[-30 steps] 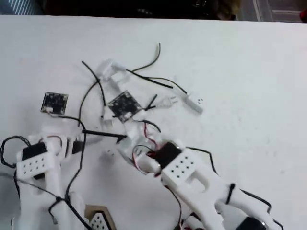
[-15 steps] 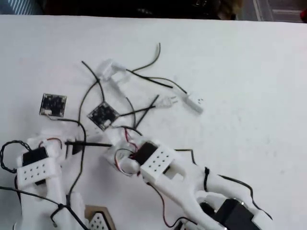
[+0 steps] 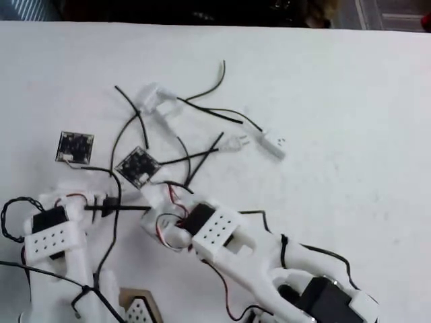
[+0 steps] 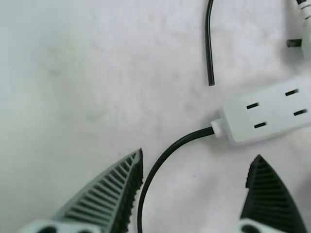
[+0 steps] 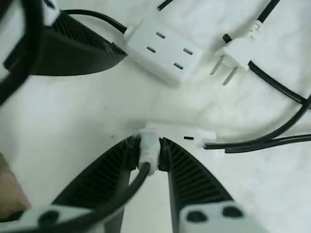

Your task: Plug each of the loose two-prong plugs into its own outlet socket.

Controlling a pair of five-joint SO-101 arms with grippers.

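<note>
Left gripper (image 4: 198,156): jaws wide apart, empty; we log a corded outlet socket (image 4: 267,116) just ahead of them.
Right gripper (image 5: 148,141): clamped on a white plug (image 5: 148,153).
Right wrist view adds: a loose two-prong plug (image 5: 235,52) beside that socket.

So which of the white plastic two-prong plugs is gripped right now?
The white plug clamped in the right gripper. A loose plug, beside the white four-slot outlet block, lies free with bare prongs.
</note>
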